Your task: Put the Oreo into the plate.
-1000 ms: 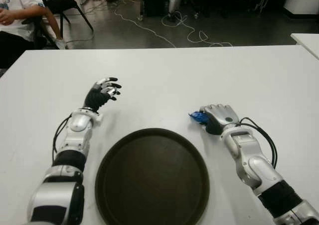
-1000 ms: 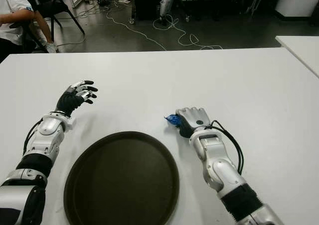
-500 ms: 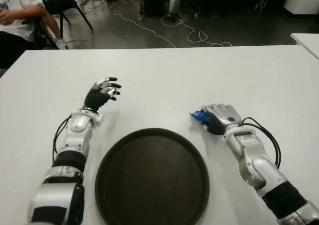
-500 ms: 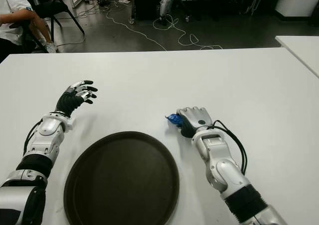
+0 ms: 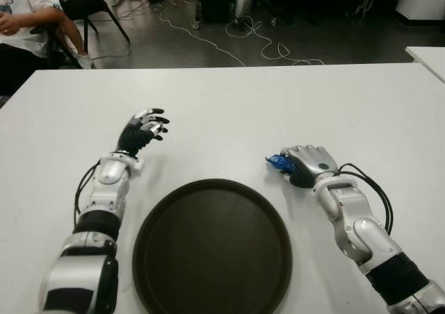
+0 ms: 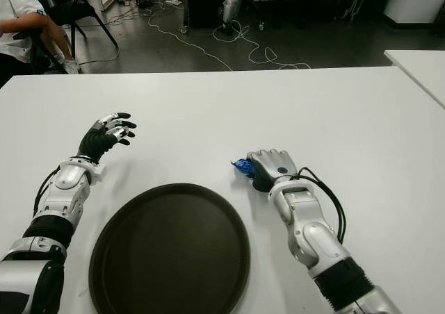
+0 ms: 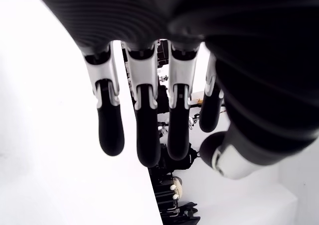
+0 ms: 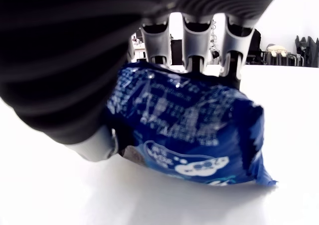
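The Oreo (image 5: 278, 163) is a small blue packet, held low over the white table (image 5: 243, 105) to the right of the plate. My right hand (image 5: 304, 164) is curled over it; in the right wrist view the packet (image 8: 189, 130) fills the palm with fingers (image 8: 193, 51) wrapped behind it. The plate (image 5: 212, 248) is a round dark dish near the table's front edge, with nothing in it. Off to the plate's upper left, my left hand (image 5: 144, 128) is raised with fingers (image 7: 142, 125) spread, holding nothing.
A seated person (image 5: 21, 22) shows at the far left beyond the table. Cables (image 5: 229, 39) trail over the dark floor behind. Another white table's corner (image 5: 427, 57) shows at the right.
My right hand has shifted slightly right and away with the packet still in it. The left hand has hardly moved.
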`<action>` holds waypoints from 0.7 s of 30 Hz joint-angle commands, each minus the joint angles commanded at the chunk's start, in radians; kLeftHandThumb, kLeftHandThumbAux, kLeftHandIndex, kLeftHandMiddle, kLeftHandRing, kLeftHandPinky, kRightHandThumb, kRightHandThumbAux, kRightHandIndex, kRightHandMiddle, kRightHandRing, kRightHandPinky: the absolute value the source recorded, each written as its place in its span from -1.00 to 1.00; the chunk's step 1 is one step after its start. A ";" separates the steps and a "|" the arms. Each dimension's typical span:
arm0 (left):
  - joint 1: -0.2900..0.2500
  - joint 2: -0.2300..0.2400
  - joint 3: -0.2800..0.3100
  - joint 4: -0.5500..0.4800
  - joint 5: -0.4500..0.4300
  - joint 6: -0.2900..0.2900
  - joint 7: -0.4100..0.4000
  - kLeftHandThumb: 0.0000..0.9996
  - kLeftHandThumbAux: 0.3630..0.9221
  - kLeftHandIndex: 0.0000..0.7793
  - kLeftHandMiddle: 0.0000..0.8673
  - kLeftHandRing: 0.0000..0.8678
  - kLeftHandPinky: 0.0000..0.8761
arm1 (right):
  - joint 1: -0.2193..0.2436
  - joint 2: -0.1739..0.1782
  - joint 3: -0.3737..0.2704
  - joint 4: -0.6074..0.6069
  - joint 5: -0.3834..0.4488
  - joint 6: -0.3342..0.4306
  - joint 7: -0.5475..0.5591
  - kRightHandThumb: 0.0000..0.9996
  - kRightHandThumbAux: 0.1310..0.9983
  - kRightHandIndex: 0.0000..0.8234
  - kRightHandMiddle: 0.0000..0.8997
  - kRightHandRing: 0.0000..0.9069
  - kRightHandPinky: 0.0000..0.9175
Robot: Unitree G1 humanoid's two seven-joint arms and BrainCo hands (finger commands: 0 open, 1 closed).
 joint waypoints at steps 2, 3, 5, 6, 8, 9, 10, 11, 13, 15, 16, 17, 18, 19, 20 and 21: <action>-0.001 0.000 0.000 0.002 0.000 -0.001 -0.002 -0.79 0.22 -0.29 -0.10 -0.03 0.08 | -0.004 -0.001 -0.004 0.003 0.001 -0.002 -0.005 0.38 0.37 0.05 0.65 0.63 0.57; -0.002 0.001 0.000 0.004 0.000 -0.002 -0.004 -0.79 0.21 -0.28 -0.10 -0.02 0.09 | -0.008 -0.003 -0.006 0.004 0.002 -0.003 -0.008 0.38 0.38 0.05 0.64 0.62 0.56; -0.004 0.002 -0.001 0.008 0.001 -0.005 -0.005 -0.80 0.19 -0.28 -0.09 -0.02 0.10 | -0.018 -0.004 -0.012 0.005 0.002 -0.006 -0.016 0.38 0.38 0.05 0.61 0.59 0.53; -0.004 0.002 -0.001 0.009 0.002 -0.006 -0.006 -0.81 0.18 -0.29 -0.10 -0.02 0.09 | -0.022 -0.005 -0.016 0.003 0.003 -0.008 -0.020 0.38 0.38 0.05 0.60 0.59 0.53; -0.005 0.003 -0.002 0.012 0.004 -0.009 -0.005 -0.82 0.16 -0.29 -0.10 -0.03 0.08 | -0.031 -0.007 -0.028 -0.008 0.008 -0.013 -0.031 0.38 0.38 0.05 0.60 0.59 0.53; -0.006 0.003 -0.003 0.014 0.004 -0.010 -0.005 -0.82 0.15 -0.30 -0.11 -0.04 0.07 | -0.036 -0.006 -0.036 -0.019 0.014 -0.016 -0.035 0.38 0.38 0.05 0.60 0.59 0.53; -0.007 0.004 -0.003 0.016 0.005 -0.011 -0.005 -0.83 0.13 -0.30 -0.12 -0.05 0.06 | -0.040 -0.005 -0.042 -0.025 0.018 -0.018 -0.039 0.38 0.38 0.05 0.60 0.59 0.53; -0.007 0.004 -0.003 0.017 0.005 -0.011 -0.004 -0.83 0.12 -0.31 -0.12 -0.05 0.06 | -0.049 -0.004 -0.051 -0.037 0.024 -0.019 -0.040 0.38 0.38 0.05 0.60 0.59 0.53; -0.008 0.004 -0.002 0.019 0.006 -0.011 -0.004 -0.82 0.09 -0.31 -0.13 -0.06 0.04 | -0.057 -0.002 -0.061 -0.050 0.031 -0.021 -0.041 0.38 0.38 0.05 0.61 0.59 0.52; -0.009 0.005 -0.002 0.022 0.006 -0.010 -0.003 -0.82 0.07 -0.32 -0.13 -0.07 0.04 | -0.069 0.000 -0.076 -0.074 0.040 -0.025 -0.041 0.39 0.38 0.04 0.61 0.59 0.52; -0.010 0.006 -0.002 0.023 0.007 -0.009 -0.002 -0.81 0.07 -0.31 -0.13 -0.07 0.03 | -0.075 0.000 -0.083 -0.085 0.044 -0.026 -0.039 0.39 0.38 0.04 0.61 0.59 0.52; -0.010 0.006 -0.002 0.024 0.007 -0.007 -0.002 -0.81 0.07 -0.31 -0.13 -0.07 0.02 | -0.079 0.002 -0.094 -0.103 0.053 -0.032 -0.047 0.39 0.38 0.04 0.61 0.59 0.52; -0.011 0.007 -0.002 0.025 0.008 -0.006 -0.002 -0.81 0.07 -0.31 -0.13 -0.07 0.02 | -0.081 0.002 -0.101 -0.113 0.059 -0.036 -0.053 0.39 0.38 0.04 0.61 0.59 0.54; -0.012 0.007 -0.002 0.027 0.008 -0.004 -0.003 -0.81 0.07 -0.31 -0.13 -0.07 0.02 | -0.083 0.004 -0.108 -0.122 0.067 -0.042 -0.064 0.38 0.38 0.04 0.60 0.59 0.55; -0.012 0.008 -0.002 0.028 0.008 -0.004 -0.003 -0.81 0.08 -0.31 -0.13 -0.07 0.02 | -0.083 0.005 -0.113 -0.127 0.072 -0.047 -0.071 0.38 0.38 0.04 0.60 0.60 0.56; -0.012 0.008 -0.002 0.028 0.008 -0.003 -0.004 -0.82 0.08 -0.31 -0.13 -0.07 0.02 | -0.083 0.006 -0.116 -0.129 0.075 -0.050 -0.074 0.38 0.38 0.04 0.60 0.60 0.57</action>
